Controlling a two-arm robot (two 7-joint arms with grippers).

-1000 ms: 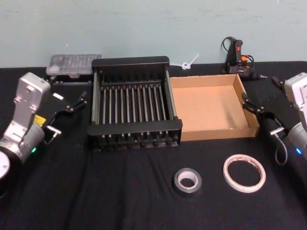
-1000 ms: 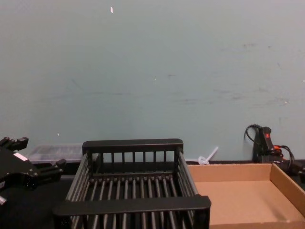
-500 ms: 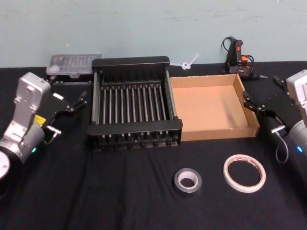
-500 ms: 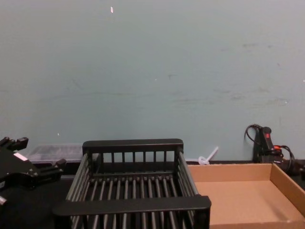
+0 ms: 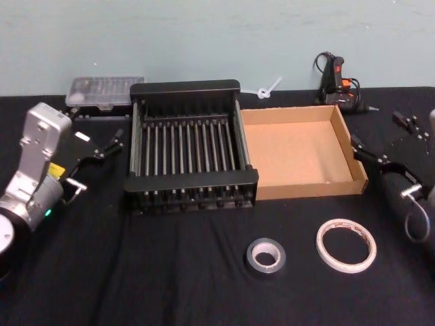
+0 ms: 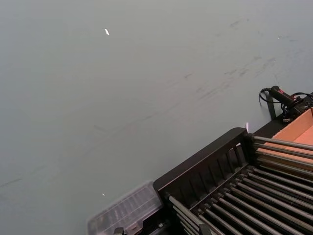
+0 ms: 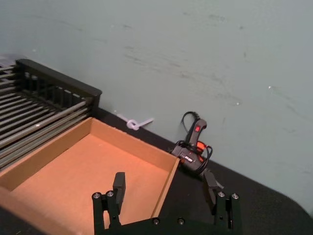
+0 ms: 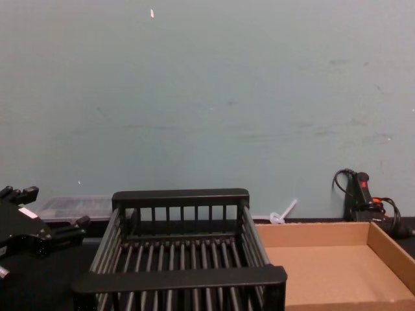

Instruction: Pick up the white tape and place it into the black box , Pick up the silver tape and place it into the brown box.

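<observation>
Reaching is ahead of you: white tape (image 5: 346, 244) and silver tape (image 5: 266, 255) lie near, before brown box (image 5: 301, 152); black box (image 5: 189, 148) sits left. Right gripper (image 7: 165, 194) hovers, jaws apart; left gripper's (image 5: 103, 145) also apart.

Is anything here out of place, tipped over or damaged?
Nothing stands out. The white tape and silver tape lie flat on the table, apart. The black box and brown box sit upright, side by side, both empty.

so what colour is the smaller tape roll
Dark grey-silver with a pale whitish centre; the silver tape shows best in the head view.
</observation>
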